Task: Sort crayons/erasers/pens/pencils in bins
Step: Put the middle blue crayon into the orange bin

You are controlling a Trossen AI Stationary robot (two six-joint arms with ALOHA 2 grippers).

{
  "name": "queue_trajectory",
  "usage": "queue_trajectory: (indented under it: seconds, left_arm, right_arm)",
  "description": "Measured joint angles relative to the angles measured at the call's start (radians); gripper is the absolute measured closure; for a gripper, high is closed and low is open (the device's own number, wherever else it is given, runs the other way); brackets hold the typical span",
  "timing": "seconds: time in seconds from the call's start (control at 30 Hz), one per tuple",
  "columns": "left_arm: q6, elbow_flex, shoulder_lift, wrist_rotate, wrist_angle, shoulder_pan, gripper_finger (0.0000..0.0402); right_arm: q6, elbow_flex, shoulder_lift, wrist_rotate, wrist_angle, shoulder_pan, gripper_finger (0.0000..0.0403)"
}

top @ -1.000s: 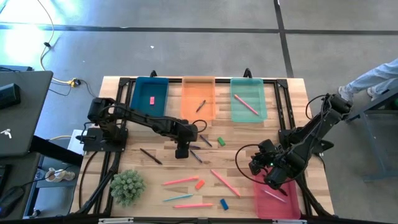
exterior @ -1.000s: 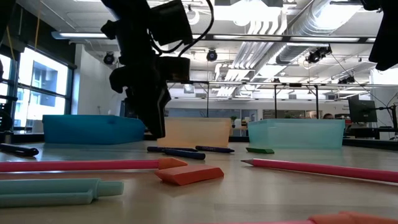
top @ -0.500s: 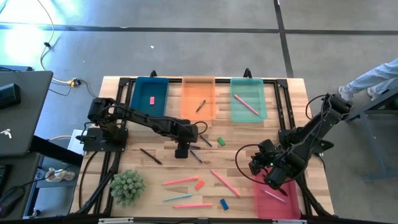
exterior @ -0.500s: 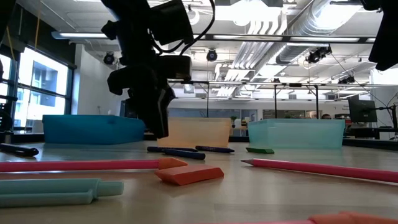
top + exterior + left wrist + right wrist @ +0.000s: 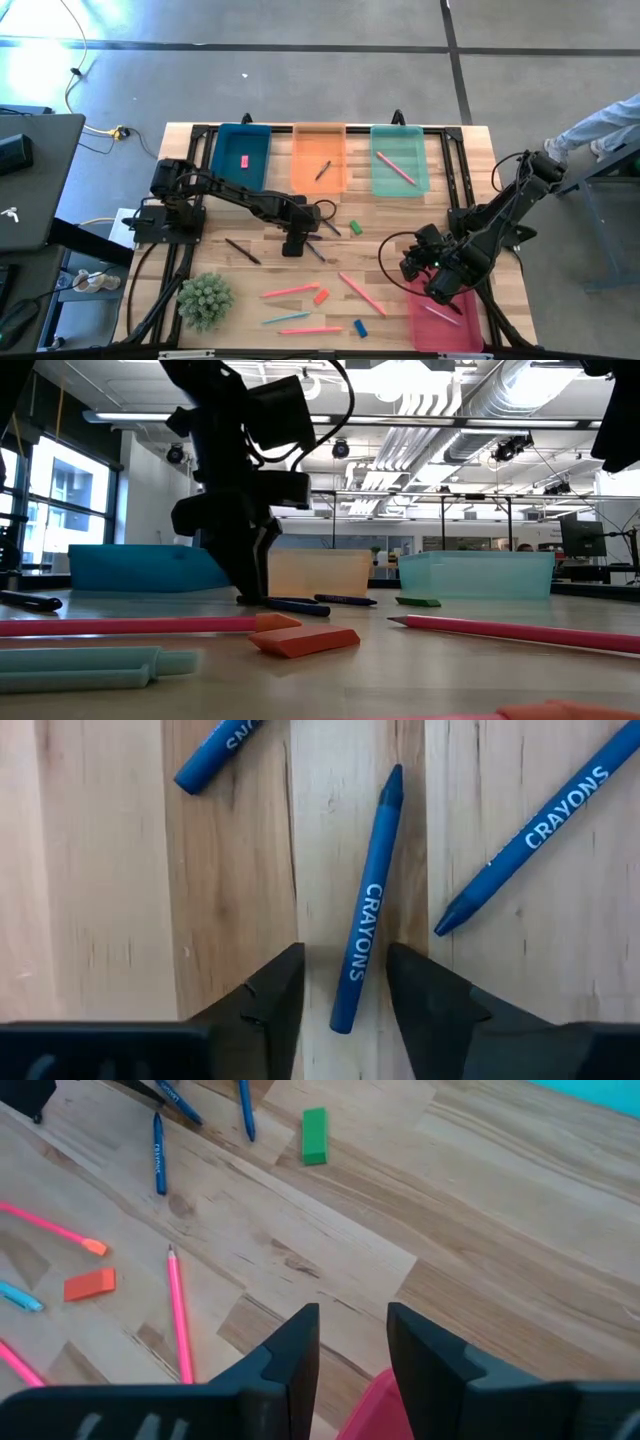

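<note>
My left gripper (image 5: pixel 345 955) points down at mid-table (image 5: pixel 292 245), its tips close to the wood (image 5: pixel 250 592). It is open, and its fingers stand on either side of the blunt end of a blue crayon (image 5: pixel 365 910) that lies flat; a gap shows on both sides. Two more crayons (image 5: pixel 215 755) (image 5: pixel 530 835) lie beside it. My right gripper (image 5: pixel 353 1315) hangs open over the red-pink bin (image 5: pixel 425 330), with nothing between its fingers. The dark blue-teal (image 5: pixel 225 160), orange (image 5: pixel 305 160) and light green bins (image 5: pixel 415 150) stand along the far edge.
A black pen (image 5: pixel 243 251) lies left of my left gripper and a green eraser (image 5: pixel 354 227) to its right. Pink pencils (image 5: pixel 290 291) (image 5: pixel 361 293), a light blue pen (image 5: pixel 287 318), an orange eraser (image 5: pixel 321 296) and a blue eraser (image 5: pixel 360 327) lie nearer. A plant (image 5: pixel 205 300) stands near-left.
My left gripper has sunk a little toward the table, and its tips now stand low around the crayon. The crayons have not moved.
</note>
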Motion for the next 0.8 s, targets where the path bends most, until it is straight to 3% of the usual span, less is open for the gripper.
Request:
queue_trajectory:
  seconds: [0.33, 0.8]
  left_arm:
    - [0.038, 0.0, 0.001, 0.0, -0.007, -0.016, 0.0389]
    - [0.031, -0.004, -0.014, 0.018, -0.005, -0.014, 0.0397]
  right_arm:
    - [0.0, 0.0, 0.0, 0.0, 0.004, 0.0, 0.0291]
    - [-0.001, 0.0, 0.0, 0.0, 0.055, 0.0, 0.0291]
